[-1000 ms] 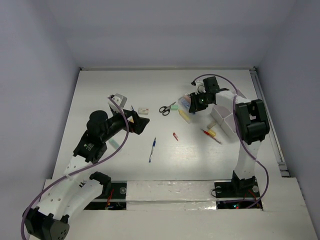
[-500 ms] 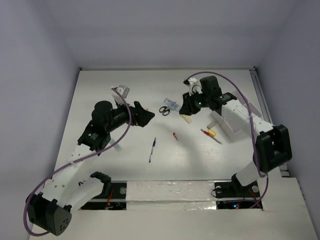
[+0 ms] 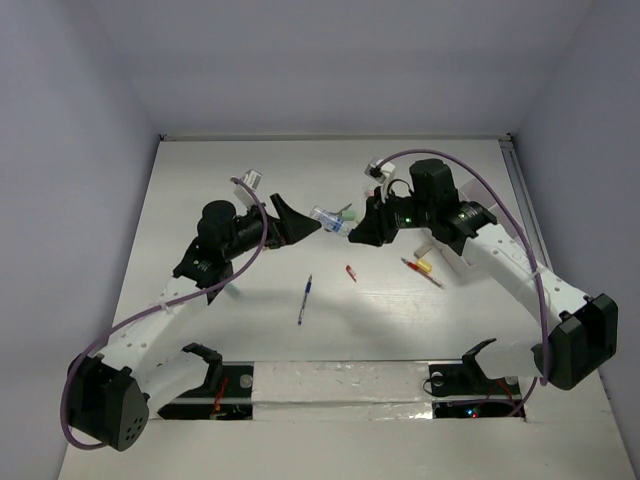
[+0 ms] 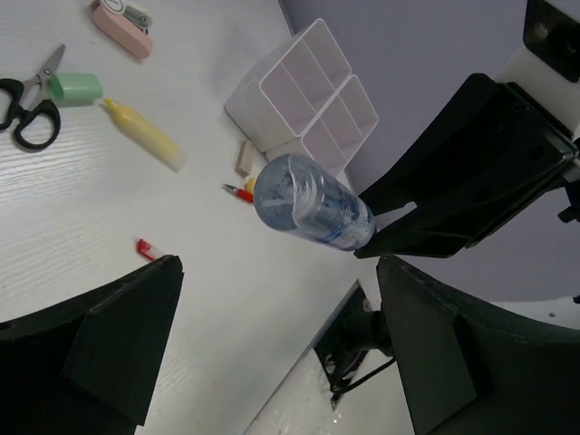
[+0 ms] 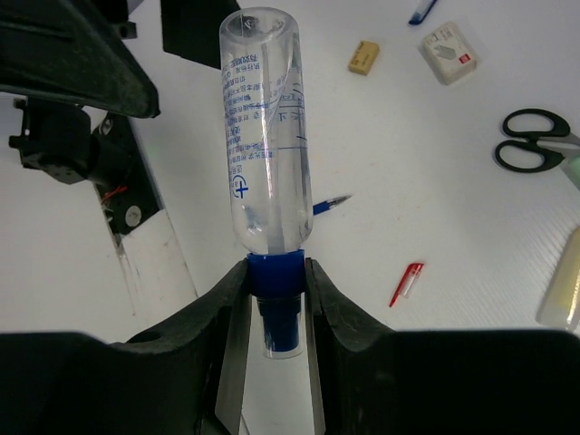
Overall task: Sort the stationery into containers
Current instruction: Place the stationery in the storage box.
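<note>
My right gripper [image 5: 276, 281] is shut on the blue cap of a clear glue bottle [image 5: 265, 136] and holds it above the table, its base pointing left. In the top view the bottle [image 3: 328, 219] hangs between my right gripper [image 3: 354, 230] and my left gripper [image 3: 298, 222]. My left gripper [image 4: 281, 344] is open and empty, and the bottle [image 4: 313, 204] is just beyond its jaws. The white organiser tray [image 4: 308, 100] stands at the right, partly hidden by my right arm in the top view. On the table lie black scissors [image 4: 25, 109], a green eraser [image 4: 74, 86], a yellow marker [image 4: 145, 136] and a blue-white pen [image 3: 304, 299].
A small red bit [image 3: 351, 272] lies mid-table. A red pencil [image 3: 420, 270] and a tan eraser [image 4: 245, 157] lie in front of the tray. A white eraser [image 5: 449, 53] and a tan bit [image 5: 363, 56] lie on the left side. A pink item [image 4: 120, 27] lies far back.
My right arm has swung left and carried the bottle towards the middle. My left gripper has moved right to meet it, staying open.
</note>
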`<state>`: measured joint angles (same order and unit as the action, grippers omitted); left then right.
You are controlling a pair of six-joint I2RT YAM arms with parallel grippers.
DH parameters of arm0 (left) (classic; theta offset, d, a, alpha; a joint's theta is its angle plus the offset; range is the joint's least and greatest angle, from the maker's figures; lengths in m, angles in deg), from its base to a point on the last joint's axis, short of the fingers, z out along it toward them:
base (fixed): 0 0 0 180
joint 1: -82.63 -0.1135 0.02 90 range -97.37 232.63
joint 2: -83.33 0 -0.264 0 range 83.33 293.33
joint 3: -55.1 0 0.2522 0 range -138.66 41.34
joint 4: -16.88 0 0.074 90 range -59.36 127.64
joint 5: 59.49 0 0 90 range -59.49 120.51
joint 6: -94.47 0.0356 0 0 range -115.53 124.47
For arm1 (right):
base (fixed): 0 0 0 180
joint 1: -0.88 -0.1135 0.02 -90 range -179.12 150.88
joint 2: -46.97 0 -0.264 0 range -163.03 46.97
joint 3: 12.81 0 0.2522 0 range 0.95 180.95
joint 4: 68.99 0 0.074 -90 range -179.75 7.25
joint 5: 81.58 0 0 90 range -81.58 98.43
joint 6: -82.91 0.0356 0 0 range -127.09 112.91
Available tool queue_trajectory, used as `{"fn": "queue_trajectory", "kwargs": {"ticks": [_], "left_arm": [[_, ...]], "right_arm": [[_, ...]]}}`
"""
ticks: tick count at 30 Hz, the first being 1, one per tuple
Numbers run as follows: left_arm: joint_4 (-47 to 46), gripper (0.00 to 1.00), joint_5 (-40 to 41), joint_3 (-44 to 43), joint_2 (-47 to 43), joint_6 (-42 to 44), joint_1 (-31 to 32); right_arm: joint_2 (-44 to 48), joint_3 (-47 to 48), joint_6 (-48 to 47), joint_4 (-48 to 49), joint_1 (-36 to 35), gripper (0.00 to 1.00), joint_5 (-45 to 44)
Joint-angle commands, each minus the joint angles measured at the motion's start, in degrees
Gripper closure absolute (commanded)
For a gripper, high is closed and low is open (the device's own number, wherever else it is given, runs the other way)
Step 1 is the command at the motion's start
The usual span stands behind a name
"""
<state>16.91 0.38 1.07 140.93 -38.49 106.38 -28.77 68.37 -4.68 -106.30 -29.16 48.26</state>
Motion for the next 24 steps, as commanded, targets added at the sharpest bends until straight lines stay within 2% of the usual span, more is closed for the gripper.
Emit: {"fn": "queue_trajectory", "kwargs": {"ticks": [1, 6, 9, 18, 24], "left_arm": [[-9.98, 0.14, -2.48, 1.16, 0.14, -6.34, -0.37], [-17.46, 0.18, -5.64, 3.35, 2.25, -11.97, -0.37], [-20.79, 0.24, -7.13, 4.58, 3.48, -14.87, -0.37], [-20.8, 0.42, -8.37, 4.68, 3.57, -14.61, -0.37], [-20.28, 0.61, -10.38, 4.94, 4.18, -14.78, -0.37]], "right_arm": [[1.56, -0.27, 0.92, 3.33, -1.33, 1.0, 3.4], [1.48, -0.18, 1.36, 4.56, -2.04, 1.0, 4.9], [1.21, -0.01, 1.63, 5.7, -2.57, 1.0, 6.04], [-2.56, 1.75, 0.75, 4.13, -3.8, 1.0, 8.68], [-3.88, 2.28, 0.31, 4.21, -4.41, 1.0, 7.45]]}}
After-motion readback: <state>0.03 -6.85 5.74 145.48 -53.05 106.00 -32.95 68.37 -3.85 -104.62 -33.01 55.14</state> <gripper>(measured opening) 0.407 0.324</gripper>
